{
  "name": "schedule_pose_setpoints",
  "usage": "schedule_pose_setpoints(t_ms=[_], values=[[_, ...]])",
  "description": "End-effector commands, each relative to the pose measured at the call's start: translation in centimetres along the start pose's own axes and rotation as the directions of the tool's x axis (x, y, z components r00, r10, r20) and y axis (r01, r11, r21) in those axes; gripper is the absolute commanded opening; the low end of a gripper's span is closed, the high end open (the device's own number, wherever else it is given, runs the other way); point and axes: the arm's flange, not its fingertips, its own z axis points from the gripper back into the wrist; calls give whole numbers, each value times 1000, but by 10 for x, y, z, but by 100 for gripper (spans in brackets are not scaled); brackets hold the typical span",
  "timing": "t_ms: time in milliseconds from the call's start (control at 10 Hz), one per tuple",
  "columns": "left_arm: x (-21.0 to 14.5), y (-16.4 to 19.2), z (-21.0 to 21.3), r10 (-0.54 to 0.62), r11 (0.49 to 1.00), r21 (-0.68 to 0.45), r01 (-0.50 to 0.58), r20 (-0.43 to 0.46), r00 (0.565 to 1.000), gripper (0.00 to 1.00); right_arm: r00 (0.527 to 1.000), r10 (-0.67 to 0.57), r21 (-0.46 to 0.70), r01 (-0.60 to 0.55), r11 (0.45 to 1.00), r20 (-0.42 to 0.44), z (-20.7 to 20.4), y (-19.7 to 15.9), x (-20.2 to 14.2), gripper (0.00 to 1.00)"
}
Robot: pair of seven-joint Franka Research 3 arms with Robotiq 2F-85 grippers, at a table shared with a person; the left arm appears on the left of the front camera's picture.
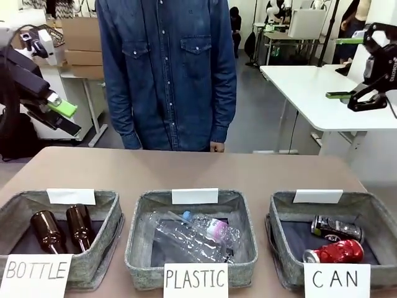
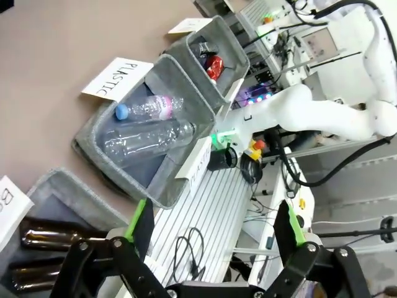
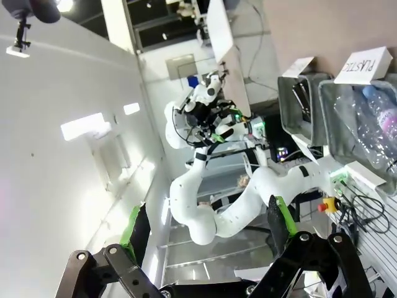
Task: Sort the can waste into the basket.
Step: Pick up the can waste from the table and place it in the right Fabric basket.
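Grey fabric forms the basket (image 1: 375, 214) signed "CAN", at the desk's (image 1: 186, 171) right end, where both cans are already held. The dark can (image 1: 335, 228) and the red can (image 1: 334, 252) are laid on their sides, long axes running left to right; sorting is judged done. The left gripper (image 1: 62, 115) and right gripper (image 1: 347, 68) are raised clear, fingers spread and empty.
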Motion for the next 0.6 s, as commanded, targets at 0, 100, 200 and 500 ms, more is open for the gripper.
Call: schedule_pose_setpoints(t_ms=[0,100,200,500], values=[[-1,1,4,5,1000,3,-5,17,1000,100,1000,28,-11,-28,1000,-10,5,0,2,100],[-1,1,4,5,1000,3,-5,17,1000,100,1000,28,-11,-28,1000,-10,5,0,2,100],[-1,1,4,5,1000,3,-5,17,1000,100,1000,28,-11,-28,1000,-10,5,0,2,100],[-1,1,4,5,1000,3,-5,17,1000,100,1000,28,-11,-28,1000,-10,5,0,2,100]])
